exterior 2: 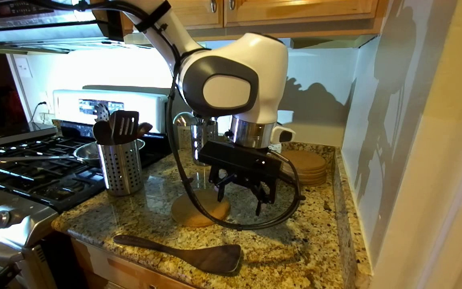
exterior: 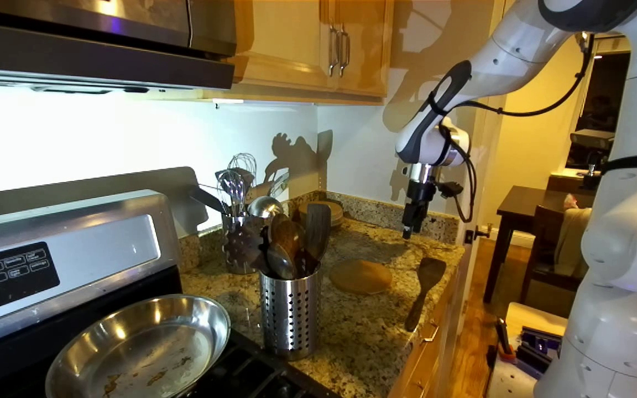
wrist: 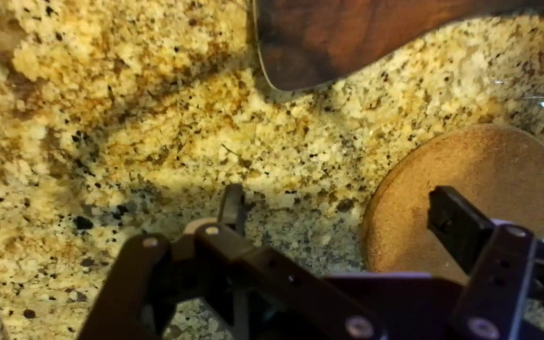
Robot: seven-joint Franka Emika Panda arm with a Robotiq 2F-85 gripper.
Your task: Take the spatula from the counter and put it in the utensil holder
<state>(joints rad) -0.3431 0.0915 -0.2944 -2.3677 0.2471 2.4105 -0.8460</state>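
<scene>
The arm point(exterior: 509, 62) was white and shiny, with a dark gray ring point(exterior 2: 193, 88) around a white oval point(exterior 2: 226, 92). Black bands point(exterior: 636, 162) hugged it, and a black cable point(exterior 2: 239, 228) made a loop. It had a silver collar point(exterior 2: 251, 132), and the gripper point(exterior 2: 239, 204) was black with round, shiny screws point(wrist: 359, 327).

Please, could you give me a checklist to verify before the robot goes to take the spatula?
1. The fingers are apart, holding nothing: ok.
2. The spatula lies on the counter: ok.
3. The fingers are right above the spatula: not ok; in the wrist view it lies beyond their tips.
4. The utensil holder stands upright: ok.
5. There is room inside it: cannot tell; its utensils hide the inside.
</scene>
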